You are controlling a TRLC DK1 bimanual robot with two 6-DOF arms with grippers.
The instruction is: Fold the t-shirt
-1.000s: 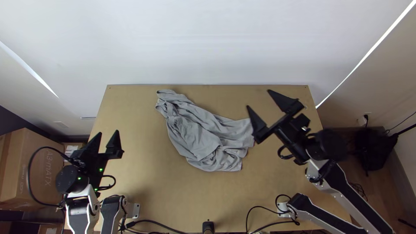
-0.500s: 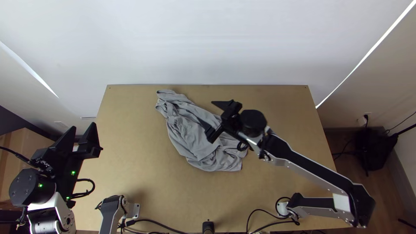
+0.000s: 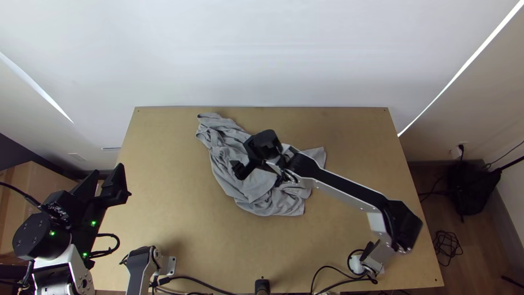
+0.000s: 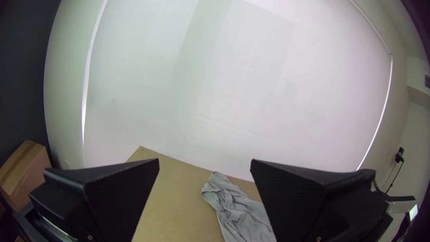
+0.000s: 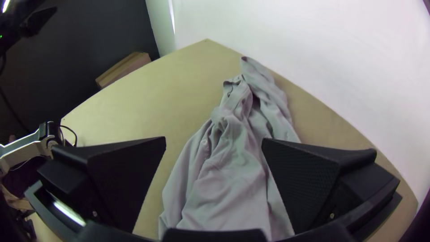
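A grey cloth t-shirt (image 3: 259, 194) lies bunched from the light wooden desk's (image 3: 164, 191) far edge toward its middle; the black left gripper (image 3: 108, 170) and, above the shirt, the black right gripper are spread wide.

No readable text, label, brand, number or sign on anything in view.

The crumpled cloth t-shirt (image 3: 273, 199) is plain grey; the flat wooden surface (image 3: 169, 218) is tan, with a tiny dark dot near each far corner. The wide-fingered left gripper (image 3: 107, 168) and right gripper (image 3: 242, 168) are black, the cardboard box (image 3: 38, 186) brown, the tall flat wall (image 3: 262, 54) white.
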